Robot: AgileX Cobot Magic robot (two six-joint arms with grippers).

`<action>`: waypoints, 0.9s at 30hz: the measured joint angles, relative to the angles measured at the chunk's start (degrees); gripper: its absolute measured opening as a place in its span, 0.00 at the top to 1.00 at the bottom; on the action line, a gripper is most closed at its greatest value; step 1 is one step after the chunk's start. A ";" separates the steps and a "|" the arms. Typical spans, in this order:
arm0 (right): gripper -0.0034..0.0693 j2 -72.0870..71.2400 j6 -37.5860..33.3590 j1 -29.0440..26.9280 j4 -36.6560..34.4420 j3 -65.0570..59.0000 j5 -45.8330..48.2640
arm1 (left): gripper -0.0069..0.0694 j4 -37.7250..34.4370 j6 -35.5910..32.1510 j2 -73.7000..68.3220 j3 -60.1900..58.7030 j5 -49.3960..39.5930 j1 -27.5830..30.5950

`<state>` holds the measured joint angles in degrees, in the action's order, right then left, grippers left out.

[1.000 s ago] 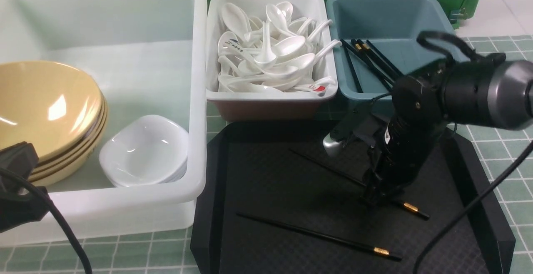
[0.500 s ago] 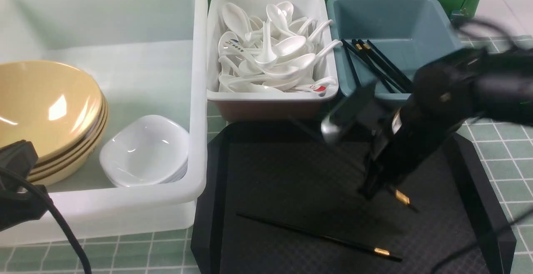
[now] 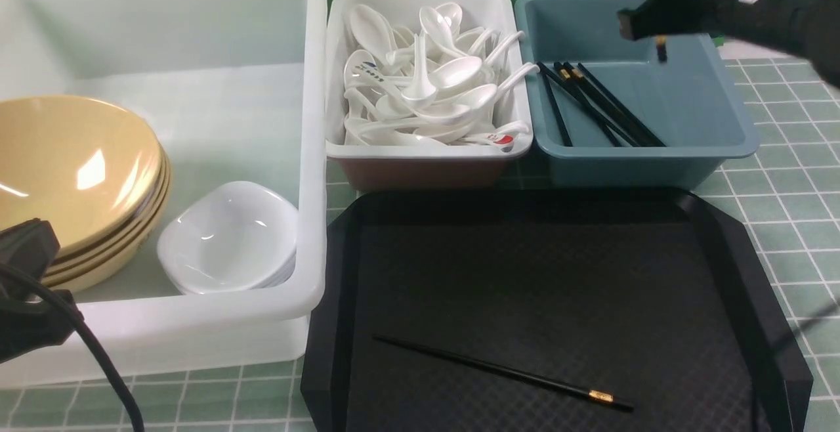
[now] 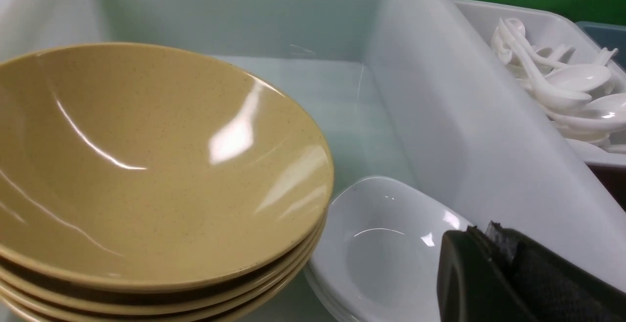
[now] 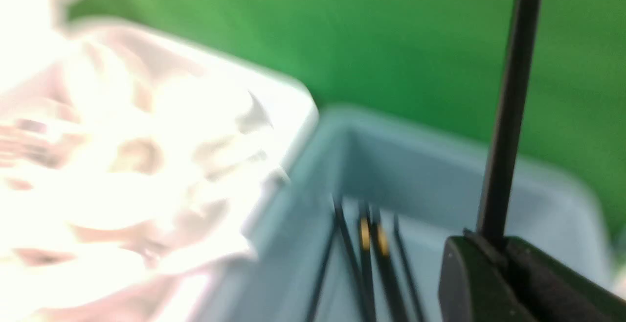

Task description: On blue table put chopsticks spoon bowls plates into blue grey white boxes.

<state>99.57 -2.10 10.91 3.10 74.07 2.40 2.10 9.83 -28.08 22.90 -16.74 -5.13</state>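
Teal tiled table (image 3: 774, 176), textured black tray (image 3: 525, 274), right gripper (image 5: 489, 248) pinching slim black chopstick (image 5: 508, 92) over blue-grey tub (image 3: 695, 110), left gripper (image 4: 494, 243) pressed together.

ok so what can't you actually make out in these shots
- Right gripper, front view: motion-blurred, arm cut by the top edge; only the tip of its chopstick shows.
- Left gripper, left wrist view: cut by the frame edge, open or shut unclear.
- Spoons, right wrist view: blurred to a white smear.
- Plates, front view: stack count hidden under the top one.
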 joint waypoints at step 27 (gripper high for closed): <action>0.46 -2.45 -13.66 10.85 -5.81 13.17 52.85 | 0.91 1.06 -0.04 0.00 0.00 -0.70 0.00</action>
<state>97.12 -15.76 21.77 -2.71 87.24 55.25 3.16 9.79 -28.08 22.90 -17.44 -5.13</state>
